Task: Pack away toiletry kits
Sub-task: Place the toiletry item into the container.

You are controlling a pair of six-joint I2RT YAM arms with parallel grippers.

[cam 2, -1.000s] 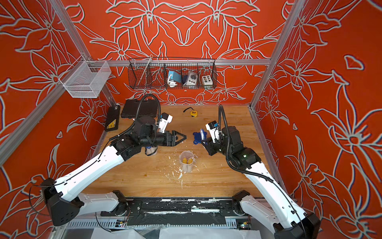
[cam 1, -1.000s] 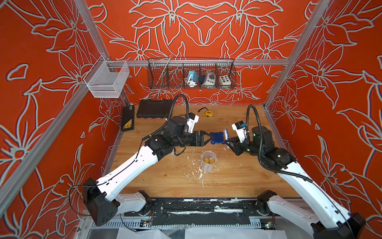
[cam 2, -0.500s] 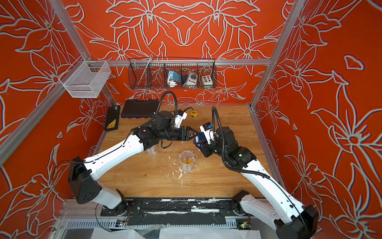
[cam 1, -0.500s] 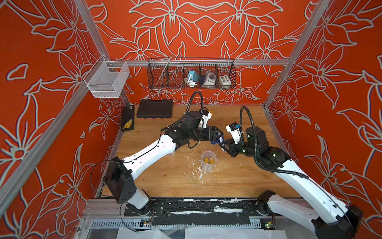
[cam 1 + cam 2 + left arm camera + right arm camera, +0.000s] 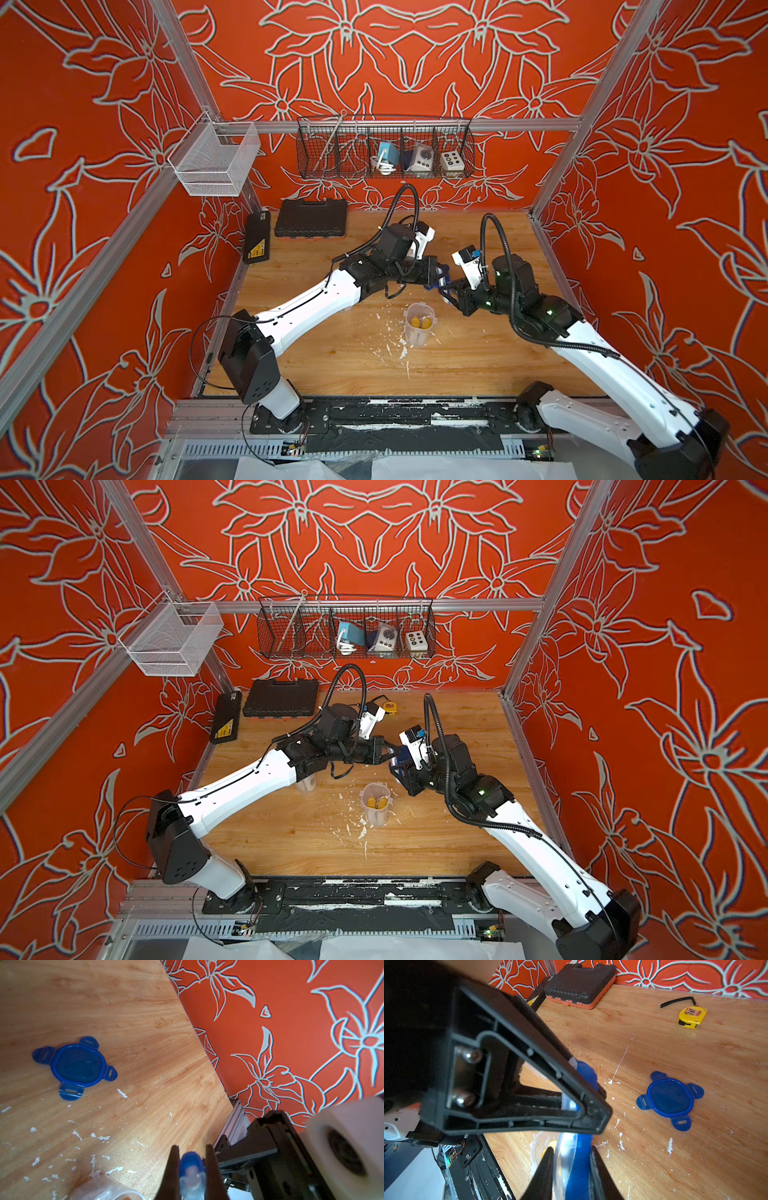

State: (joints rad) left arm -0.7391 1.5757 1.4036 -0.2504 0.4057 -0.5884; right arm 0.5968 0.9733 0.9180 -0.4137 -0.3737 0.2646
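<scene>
Above the middle of the table both grippers hold one blue toothbrush point(image 5: 579, 1159) in clear wrapping. My right gripper point(image 5: 571, 1148) is shut on one end of it. My left gripper point(image 5: 192, 1147) is shut on the other end of the toothbrush point(image 5: 192, 1164). In both top views the left gripper point(image 5: 441, 276) point(image 5: 387, 752) meets the right gripper point(image 5: 448, 291) point(image 5: 397, 767) tip to tip. Just in front of them stands an open clear tub point(image 5: 420, 328) point(image 5: 376, 806) with two small yellow items inside. A blue four-tab lid point(image 5: 75, 1067) point(image 5: 669, 1100) lies flat on the wood.
A black tool case and a long black box sit at the back left. A yellow tape measure point(image 5: 692, 1017) point(image 5: 390, 706) lies at the back. A black wire basket point(image 5: 384, 149) and a white mesh basket point(image 5: 212, 160) hang on the rail. A second clear tub point(image 5: 305, 785) shows partly under the left arm.
My left arm has reached right to the right gripper and its jaws have closed on the toothbrush's free end. The right gripper has kept its hold and shifted slightly left.
</scene>
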